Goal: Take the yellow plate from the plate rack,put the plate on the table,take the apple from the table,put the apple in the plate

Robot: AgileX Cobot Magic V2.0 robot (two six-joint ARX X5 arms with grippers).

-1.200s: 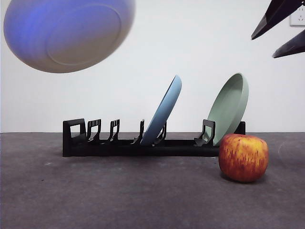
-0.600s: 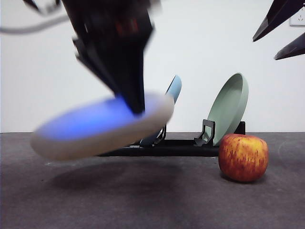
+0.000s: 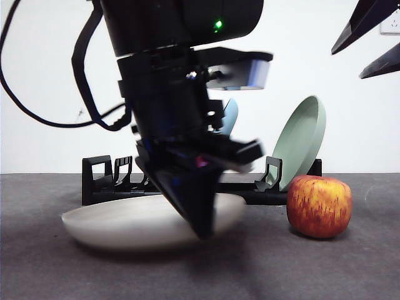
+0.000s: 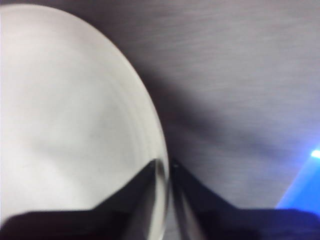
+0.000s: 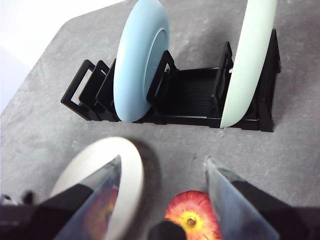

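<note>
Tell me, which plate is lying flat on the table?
The yellow plate, pinched at its rim by the left claw. The blue plate and green plate stand in the rack.

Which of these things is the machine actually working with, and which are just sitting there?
In use: yellow plate, held at its rim by the left tool; table.
Just there: apple; plate rack; blue plate, green plate, both in the rack.

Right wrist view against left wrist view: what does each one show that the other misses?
Only the right wrist view shows the plate rack holding the blue plate and the pale green plate, plus the apple beneath the open right tool. Only the left wrist view shows the left tool shut on the plate's rim. Both show the yellow plate and the table.
</note>
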